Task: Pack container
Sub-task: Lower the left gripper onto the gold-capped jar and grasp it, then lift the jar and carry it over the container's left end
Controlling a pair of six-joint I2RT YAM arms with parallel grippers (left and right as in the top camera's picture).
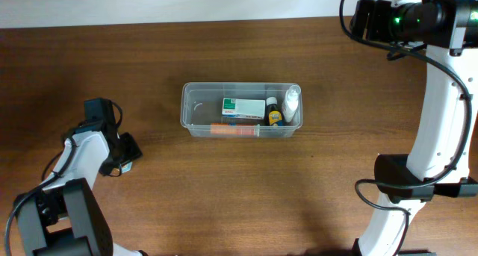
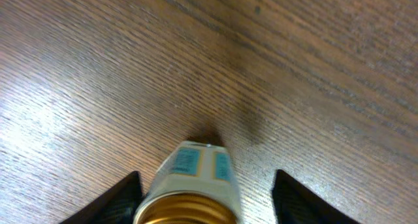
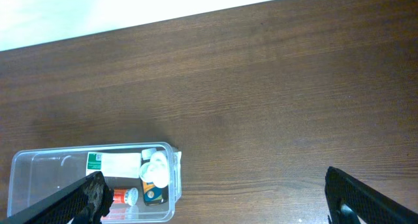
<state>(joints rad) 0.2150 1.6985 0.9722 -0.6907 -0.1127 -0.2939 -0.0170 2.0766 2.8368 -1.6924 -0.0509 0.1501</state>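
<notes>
**Between the left fingers, a small bottle not yet gripped**

Between the fingers of the left hand sits a small bottle with a gold ribbed ring and a white-and-blue label, over the bare tabletop. The hand is spread. One finger is just beside the bottle and the other stands apart from it, so I judge that nothing is pinched yet.

Well apart from this hand, toward the middle of the tabletop, stands the container. It already holds a white-and-green box, a white bottle, a dark little bottle and an orange thing. The right hand hangs beyond the container, on its far side from the left hand, with its fingers wide apart and empty.

The step in hand is, in my judgement, to grasp the small bottle. To do it well, the hand should first be centred so that both fingers meet the round body together. Otherwise the bottle may be pushed aside. It is better to close on the label part, not on the ring, and then to lift straight up. After that the hand can travel to the container's end nearest it, which looks free.
</notes>
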